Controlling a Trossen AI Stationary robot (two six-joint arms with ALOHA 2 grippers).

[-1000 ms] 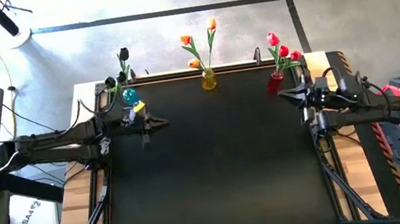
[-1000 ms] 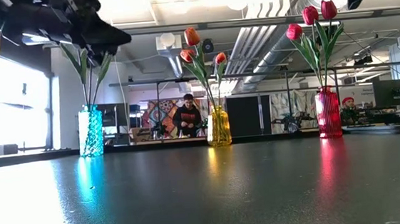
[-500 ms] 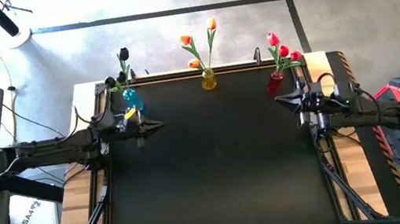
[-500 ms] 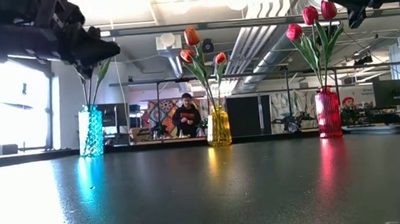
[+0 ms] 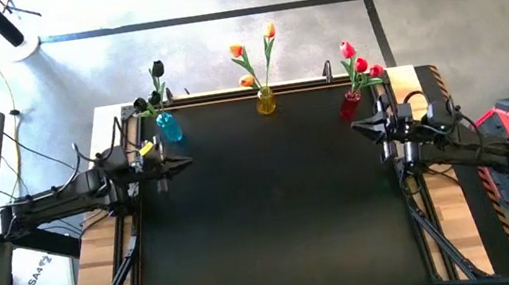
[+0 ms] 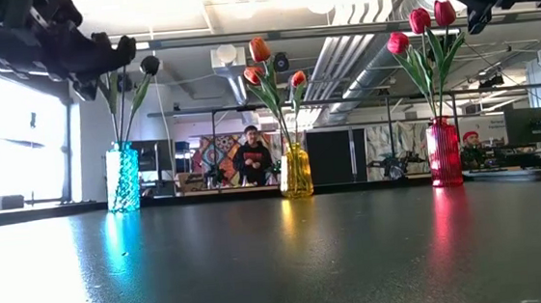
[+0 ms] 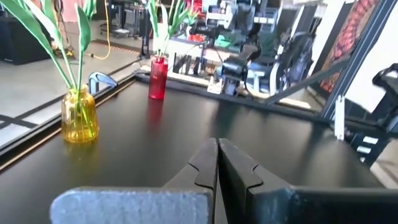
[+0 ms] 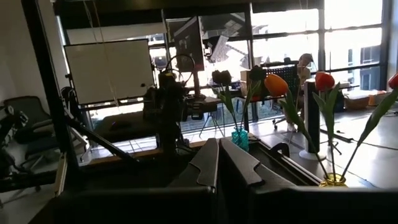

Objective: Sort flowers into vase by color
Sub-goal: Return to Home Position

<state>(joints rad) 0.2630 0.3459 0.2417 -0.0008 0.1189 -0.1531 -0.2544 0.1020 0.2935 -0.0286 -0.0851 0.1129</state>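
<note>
Jaws, high view: left jaws clenched and empty, over the far-left part of the counter (image 5: 266, 222), just beside the blue vase (image 5: 168, 127). Right jaws likewise pressed together and empty, just beside the red vase (image 5: 350, 105), touching neither.
Flowers, high view: black flowers (image 5: 156, 71) in the blue vase, orange flowers (image 5: 268, 31) in the yellow vase (image 5: 266, 102), red flowers (image 5: 347, 50) in the red vase. All three vases in a row at the counter's far edge.
Risk, high view: judged greatest at the two outer vases. A sideways swing of the right arm (image 5: 467, 146) on retreat could clip the red vase and tip it off the far edge.
Jaws, low view: left arm (image 6: 40, 44) high, close beside the black heads; contact not determinable. Right arm high above the red heads, apart from them.
Risk, low view: a leaf or head snagged on the left arm could drag a stem out or topple the tall, narrow blue vase.
Jaws, left wrist view: closed tip to tip, nothing between, clear of the counter.
Jaws, right wrist view: closed tip to tip, holding nothing.
Risk, wrist views: low. No stem caught in either pair, so nothing to be pulled along by the jaws themselves.
</note>
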